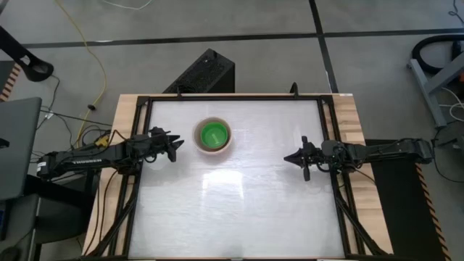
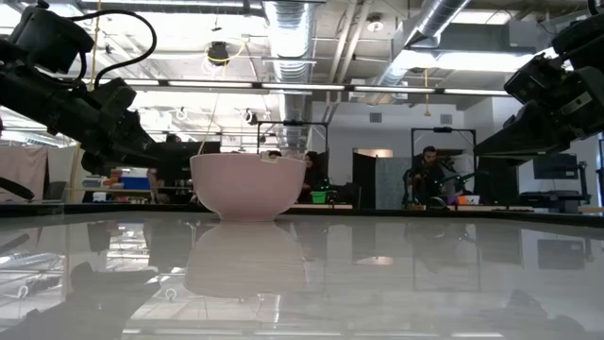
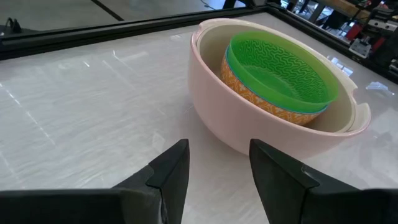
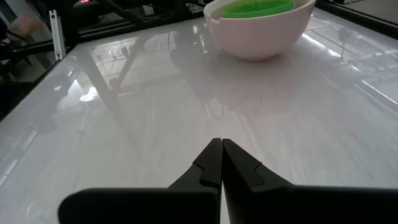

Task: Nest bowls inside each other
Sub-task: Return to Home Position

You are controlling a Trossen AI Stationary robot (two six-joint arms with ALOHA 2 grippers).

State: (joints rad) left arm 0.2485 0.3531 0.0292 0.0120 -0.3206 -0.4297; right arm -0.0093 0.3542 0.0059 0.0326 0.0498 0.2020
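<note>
The bowls stand nested as one stack on the table, left of its middle toward the far edge. The pale pink bowl (image 1: 214, 136) (image 3: 230, 112) is outermost and rests on its base. A beige-grey rim (image 3: 348, 106) shows just inside it, then a bowl with a blue rim (image 3: 273, 99), and the bright green bowl (image 3: 280, 65) sits innermost. My left gripper (image 1: 176, 147) (image 3: 217, 168) is open, close to the stack's left side, touching nothing. My right gripper (image 1: 290, 157) (image 4: 221, 163) is shut, over the table's right part, far from the stack.
A black frame (image 1: 239, 98) runs round the white table top. Bare table surface lies between the two grippers and toward the near edge. A dark box (image 1: 206, 72) stands on the floor beyond the far edge. People sit in the room behind the table.
</note>
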